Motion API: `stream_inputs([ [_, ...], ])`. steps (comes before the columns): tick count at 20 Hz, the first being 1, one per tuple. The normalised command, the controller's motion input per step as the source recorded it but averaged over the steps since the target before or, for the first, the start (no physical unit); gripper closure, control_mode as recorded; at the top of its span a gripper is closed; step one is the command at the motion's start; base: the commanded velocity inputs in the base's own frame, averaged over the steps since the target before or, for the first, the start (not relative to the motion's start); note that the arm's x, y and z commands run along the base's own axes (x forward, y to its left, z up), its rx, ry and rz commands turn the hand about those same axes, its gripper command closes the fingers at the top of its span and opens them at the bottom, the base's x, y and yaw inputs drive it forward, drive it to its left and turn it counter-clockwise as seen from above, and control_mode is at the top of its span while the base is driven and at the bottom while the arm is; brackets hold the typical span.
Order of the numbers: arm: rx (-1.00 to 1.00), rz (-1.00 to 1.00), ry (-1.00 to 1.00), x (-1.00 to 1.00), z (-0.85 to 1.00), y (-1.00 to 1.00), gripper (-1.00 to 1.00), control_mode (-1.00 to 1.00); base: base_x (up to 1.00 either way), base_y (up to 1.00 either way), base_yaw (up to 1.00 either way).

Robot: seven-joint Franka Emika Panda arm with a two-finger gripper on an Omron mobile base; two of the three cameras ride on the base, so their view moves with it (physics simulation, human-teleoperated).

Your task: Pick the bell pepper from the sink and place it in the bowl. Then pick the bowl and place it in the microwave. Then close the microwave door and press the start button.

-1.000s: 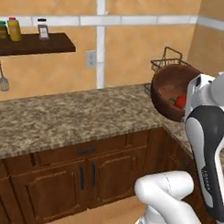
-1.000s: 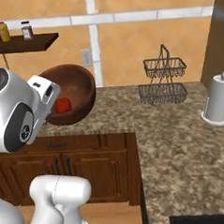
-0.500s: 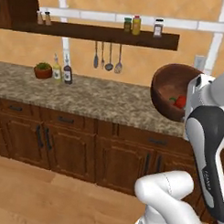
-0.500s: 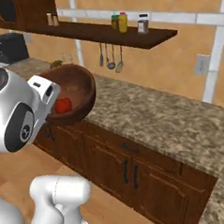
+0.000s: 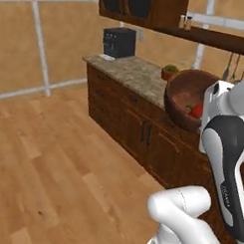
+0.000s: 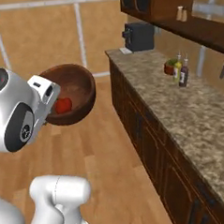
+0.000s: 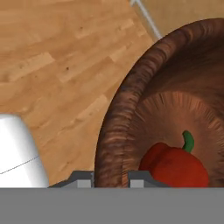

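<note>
The dark reddish-brown bowl (image 5: 181, 91) hangs tilted in the air in front of my hand, and the red bell pepper (image 5: 196, 110) lies inside it. In the right base view the bowl (image 6: 79, 85) is over the wooden floor with the pepper (image 6: 63, 105) low against its wall. My gripper (image 7: 111, 180) is shut on the bowl's rim (image 7: 114, 131), one fingertip on each side. The pepper (image 7: 175, 166) with its green stem rests just inside the rim. The sink and the microwave are out of view.
A granite counter (image 6: 179, 100) on wooden cabinets runs along the wall to the right. On it stand a black appliance (image 5: 119, 41), a small potted plant (image 5: 169, 71) and two bottles (image 6: 182, 72). Wall cabinets (image 5: 143, 7) hang above. Open wooden floor (image 5: 53, 161) lies to the left.
The whole scene has swept across both base views, so the base has turned along the counter. The bowl with the pepper stays in my gripper, in the same place relative to the arm.
</note>
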Motion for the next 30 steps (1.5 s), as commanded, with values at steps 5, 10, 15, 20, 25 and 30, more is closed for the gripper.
stream_inputs([
  [5,0.00,0.00,0.00,0.00,0.00,0.00,1.00,1.00,0.00,0.02,1.00],
  [10,0.00,0.00,0.00,0.00,0.00,0.00,1.00,1.00,0.00,0.00,1.00],
  [15,0.00,0.00,0.00,0.00,0.00,0.00,1.00,1.00,0.16,0.00,0.99],
  [20,0.00,0.00,0.00,0.00,0.00,0.00,1.00,1.00,0.92,-0.16,0.79],
  [25,0.00,0.00,0.00,0.00,0.00,0.00,1.00,1.00,1.00,-0.21,0.74],
  [30,0.00,0.00,0.00,0.00,0.00,0.00,1.00,1.00,1.00,-0.18,0.74],
])
